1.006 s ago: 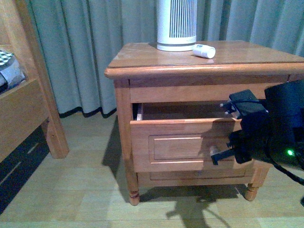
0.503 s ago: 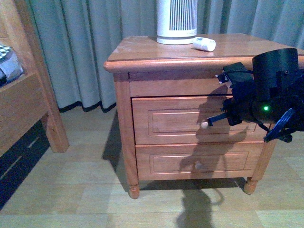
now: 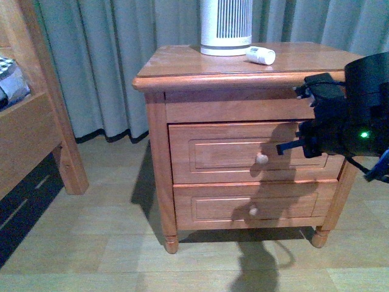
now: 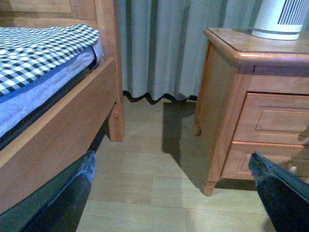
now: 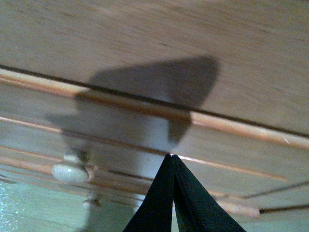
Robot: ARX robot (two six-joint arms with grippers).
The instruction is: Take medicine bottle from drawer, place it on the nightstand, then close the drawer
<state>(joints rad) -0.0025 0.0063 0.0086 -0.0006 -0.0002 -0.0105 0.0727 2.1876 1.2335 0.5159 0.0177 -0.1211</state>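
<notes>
The medicine bottle (image 3: 261, 55) lies on its side on top of the nightstand (image 3: 182, 70), next to a tall white ribbed appliance (image 3: 226, 27). The upper drawer (image 3: 213, 155) is pushed in flush, its round knob (image 3: 261, 159) showing. My right gripper (image 3: 281, 148) is shut and empty, just right of that knob and a little off the drawer front. In the right wrist view its tips (image 5: 171, 156) meet in front of the drawer panel, with the knob (image 5: 70, 171) to one side. My left gripper (image 4: 174, 166) is open and empty, held back in front of the furniture at about nightstand-top height.
A wooden bed frame (image 3: 30, 134) with checked bedding (image 4: 38, 53) stands to the left. Grey curtains (image 3: 109, 61) hang behind. The lower drawer (image 3: 243, 210) is shut. Pale floor (image 3: 91, 249) lies between bed and nightstand.
The upper drawer went from pulled out to fully shut. My right gripper has since drawn back a little to the right of the knob.
</notes>
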